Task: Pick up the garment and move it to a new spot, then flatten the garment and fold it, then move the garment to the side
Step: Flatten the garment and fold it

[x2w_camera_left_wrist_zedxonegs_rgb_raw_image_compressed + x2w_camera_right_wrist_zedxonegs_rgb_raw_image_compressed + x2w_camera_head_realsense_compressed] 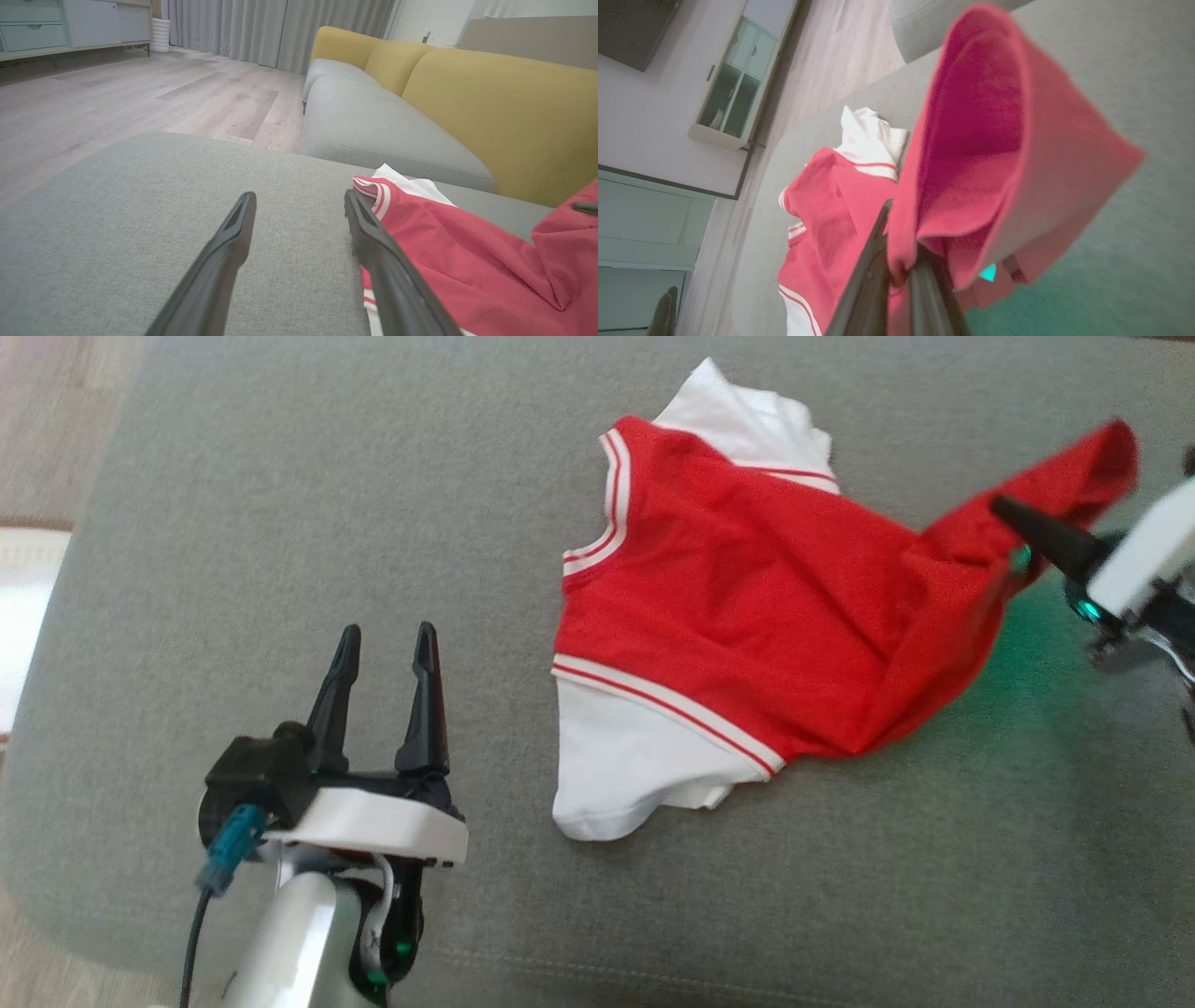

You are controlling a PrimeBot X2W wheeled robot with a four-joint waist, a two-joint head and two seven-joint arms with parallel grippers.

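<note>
- Nearest me, my left gripper [388, 635] hovers above the front-left part of the grey ottoman [233, 523], fingers spread wide and holding nothing.
- The garment [738, 616] lies to that gripper's right, apart from it, around the ottoman's middle. Its red body is mostly flat, with one white sleeve toward the front edge and one toward the far edge.
- Near the right edge, my right gripper [899, 275] is clamped on the garment's red end, holding it raised off the surface.
- The head view gives me one dark finger against the cloth. The right wrist view shows the pinch itself, with red fabric bunched between the closed fingers.
- Farthest, the left wrist view shows a sofa [490, 107] with yellow backs beyond the far edge.
</note>
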